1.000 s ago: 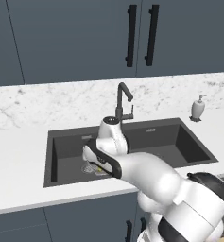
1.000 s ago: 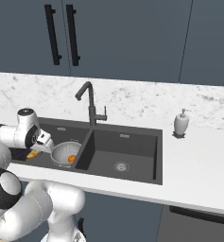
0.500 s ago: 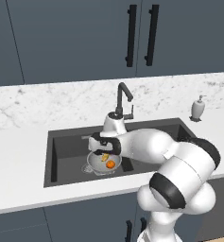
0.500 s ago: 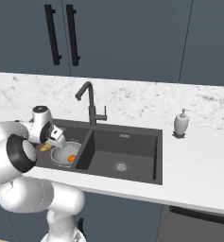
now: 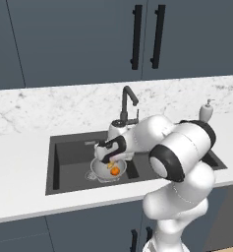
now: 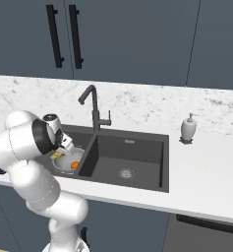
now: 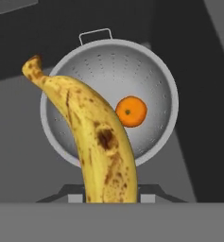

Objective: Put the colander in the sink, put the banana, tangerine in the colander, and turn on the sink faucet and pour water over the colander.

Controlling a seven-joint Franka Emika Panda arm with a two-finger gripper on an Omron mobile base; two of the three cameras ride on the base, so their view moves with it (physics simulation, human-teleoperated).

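The end effector [image 5: 108,158] grips the banana [image 7: 92,137] above the colander [image 7: 153,75], which sits in the sink's [image 6: 152,162] left basin. The tangerine [image 7: 131,111] lies inside, seemingly at 3 o'clock of the bowl's centre.

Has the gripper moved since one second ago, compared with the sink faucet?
Yes. In the left base view the gripper, shut on the banana, has shifted slightly, still above the colander, below the sink faucet.
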